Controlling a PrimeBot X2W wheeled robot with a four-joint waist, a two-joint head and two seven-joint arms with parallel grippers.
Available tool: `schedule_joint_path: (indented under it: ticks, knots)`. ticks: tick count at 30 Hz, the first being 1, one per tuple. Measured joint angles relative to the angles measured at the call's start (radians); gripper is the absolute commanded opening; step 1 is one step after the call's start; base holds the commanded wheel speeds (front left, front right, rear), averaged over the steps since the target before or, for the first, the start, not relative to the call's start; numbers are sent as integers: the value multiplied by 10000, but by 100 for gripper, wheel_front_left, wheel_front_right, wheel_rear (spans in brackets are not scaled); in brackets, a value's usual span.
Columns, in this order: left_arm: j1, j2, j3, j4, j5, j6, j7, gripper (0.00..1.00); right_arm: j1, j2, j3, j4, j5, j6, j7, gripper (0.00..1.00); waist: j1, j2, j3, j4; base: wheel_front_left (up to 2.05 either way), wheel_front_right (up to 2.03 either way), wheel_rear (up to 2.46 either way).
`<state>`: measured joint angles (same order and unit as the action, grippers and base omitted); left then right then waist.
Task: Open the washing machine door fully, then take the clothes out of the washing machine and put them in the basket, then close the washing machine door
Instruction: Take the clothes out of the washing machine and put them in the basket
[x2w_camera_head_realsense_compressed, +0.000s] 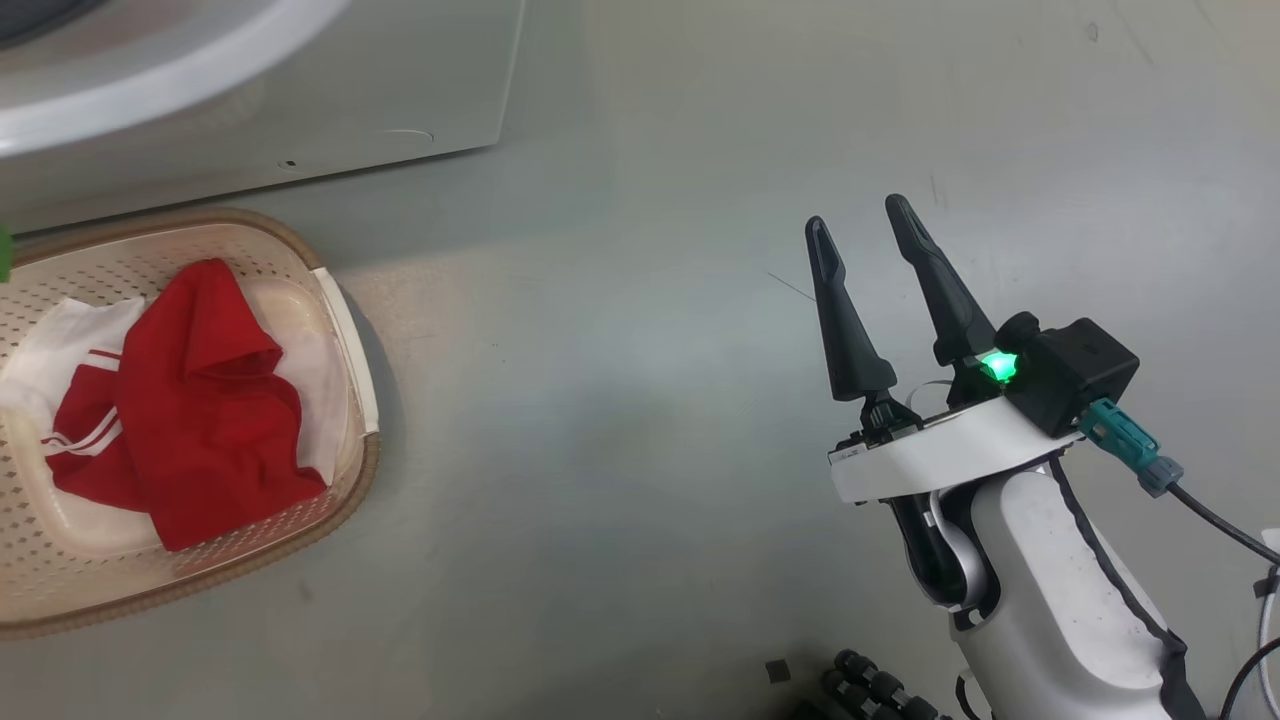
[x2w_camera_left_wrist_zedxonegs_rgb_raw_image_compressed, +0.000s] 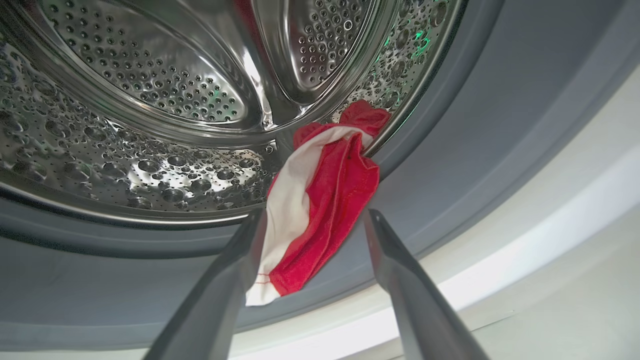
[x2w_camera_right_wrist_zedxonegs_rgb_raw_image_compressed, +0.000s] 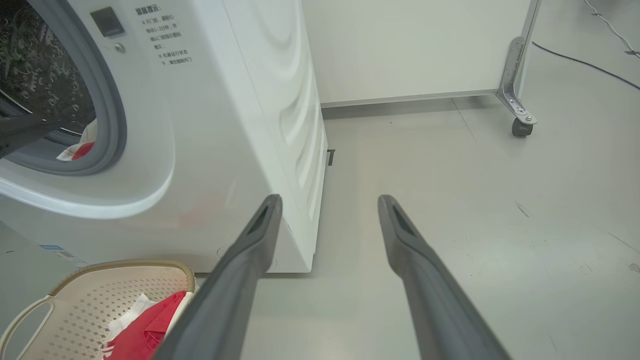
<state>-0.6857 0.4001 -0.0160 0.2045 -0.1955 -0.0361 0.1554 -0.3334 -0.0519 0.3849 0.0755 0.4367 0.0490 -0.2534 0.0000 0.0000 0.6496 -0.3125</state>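
Draping over drum lip (x2w_camera_left_wrist_zedxonegs_rgb_raw_image_compressed: 425, 75): clothes (x2w_camera_left_wrist_zedxonegs_rgb_raw_image_compressed: 325, 200) | between parted left claw (x2w_camera_left_wrist_zedxonegs_rgb_raw_image_compressed: 315, 212) | right claw (x2w_camera_head_realsense_compressed: 855, 211) parted

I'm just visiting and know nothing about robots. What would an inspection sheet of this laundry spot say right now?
Surface: grey floor, lightly scuffed.
Job's things: washing machine with a red-and-white garment hanging over its drum lip; basket holding red and white clothes.
Clutter: small dark scrap on the floor.
Pincers: left pincer open, fingers flanking the hanging garment; right pincer open, empty, above bare floor.
Cables: teal-plugged cable behind the right pincer; black cable across the floor.
Surroundings: white panel on a castor.
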Motion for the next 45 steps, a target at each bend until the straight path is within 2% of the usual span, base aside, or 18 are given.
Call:
schedule_joint_path:
  ticks: [15,24,30,45]
  knots:
    - [-1975,226,-98,1563,38,-12,1289,100,-310,23,391,-50,138,-268,0,100,0,0,576,-520,0,0,0]
    - [-2662,176,-186,2290,52,-12,1530,100,-491,27,541,-59,360,-416,0,100,0,0,696,-679,0,0,0]
    - [-3136,-10,-138,2872,-19,134,1707,100,-497,25,631,-58,366,-431,0,100,0,0,761,-738,0,0,0]
    - [-4532,-46,-481,3800,311,136,1837,100,-685,27,876,-61,397,-514,0,100,0,0,982,-861,0,0,0]
